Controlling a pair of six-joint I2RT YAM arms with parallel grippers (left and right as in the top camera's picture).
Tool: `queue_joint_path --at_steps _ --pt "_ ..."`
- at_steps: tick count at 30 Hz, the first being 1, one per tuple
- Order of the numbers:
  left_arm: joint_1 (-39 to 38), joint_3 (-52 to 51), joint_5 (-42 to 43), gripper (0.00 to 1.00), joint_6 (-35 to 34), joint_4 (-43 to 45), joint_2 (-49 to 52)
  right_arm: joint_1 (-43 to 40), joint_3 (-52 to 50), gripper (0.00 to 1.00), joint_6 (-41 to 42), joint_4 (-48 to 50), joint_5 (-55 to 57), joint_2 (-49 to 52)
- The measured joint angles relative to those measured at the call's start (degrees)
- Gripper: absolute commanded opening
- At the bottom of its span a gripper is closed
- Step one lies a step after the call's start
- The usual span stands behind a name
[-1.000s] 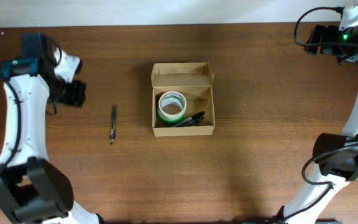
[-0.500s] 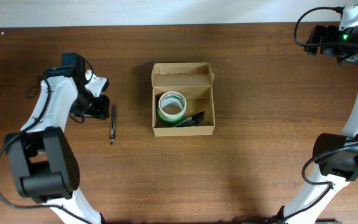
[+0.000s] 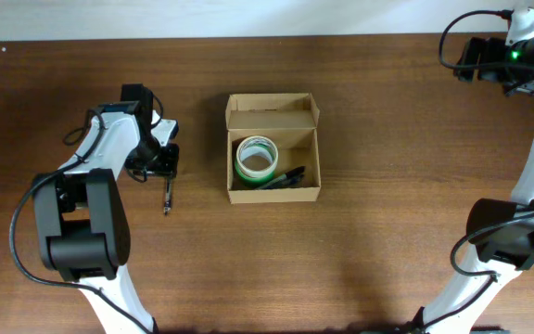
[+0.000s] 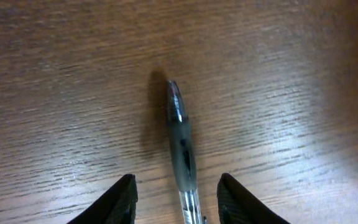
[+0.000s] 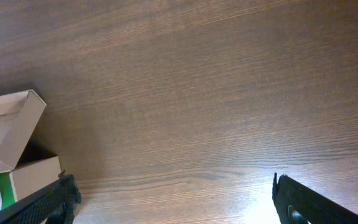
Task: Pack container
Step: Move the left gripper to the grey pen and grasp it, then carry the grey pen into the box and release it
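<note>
The tan cardboard container (image 3: pixel 273 191) sits open at mid-table with its flap lid up at the back. Inside lie a green-and-white tape roll (image 3: pixel 256 158) and a dark pen (image 3: pixel 284 176). A second pen (image 3: pixel 167 197) lies on the table to the box's left. My left gripper (image 3: pixel 163 161) is open just over that pen's upper end; in the left wrist view the pen (image 4: pixel 182 149) lies between the two fingers (image 4: pixel 174 199), not gripped. My right gripper (image 3: pixel 489 63) is open and empty at the far right corner; its view shows the container's lid (image 5: pixel 8 134) at the left edge.
The table is dark brown wood (image 3: pixel 387 139). Both arm bases stand at the front edge, left (image 3: pixel 72 250) and right (image 3: pixel 508 241). A pale wall strip runs along the back edge.
My left arm has swung right from the far left edge toward the box and now hangs over the loose pen's top end. The right arm, box and pen have not moved.
</note>
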Motion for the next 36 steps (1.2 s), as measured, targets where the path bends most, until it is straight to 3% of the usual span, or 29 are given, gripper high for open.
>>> queue_joint_path --at_steps 14,16,18,19,26,30,36 --pt "-0.5 0.2 -0.9 0.43 -2.4 -0.6 2.2 0.0 0.0 0.99 0.0 0.0 0.0 0.0" --pt "-0.8 0.1 -1.3 0.34 -2.4 -0.5 2.2 0.0 0.0 0.99 0.0 0.0 0.0 0.0" --pt "-0.9 -0.1 -1.7 0.07 -2.4 -0.3 2.2 0.0 0.0 0.99 0.0 0.0 0.0 0.0" --pt "-0.9 -0.2 -1.8 0.02 -2.7 -0.2 2.2 0.0 0.0 0.99 0.0 0.0 0.0 0.0" --pt "-0.9 0.5 -1.9 0.02 -2.7 -2.1 2.3 0.0 0.0 0.99 0.0 0.0 0.0 0.0" --pt "-1.0 3.9 -1.6 0.02 -0.8 -9.5 3.7 0.0 0.0 0.99 0.0 0.0 0.0 0.0" --pt "-1.4 26.2 -1.3 0.02 2.4 -25.4 4.6 0.0 0.0 0.99 0.0 0.0 0.0 0.0"
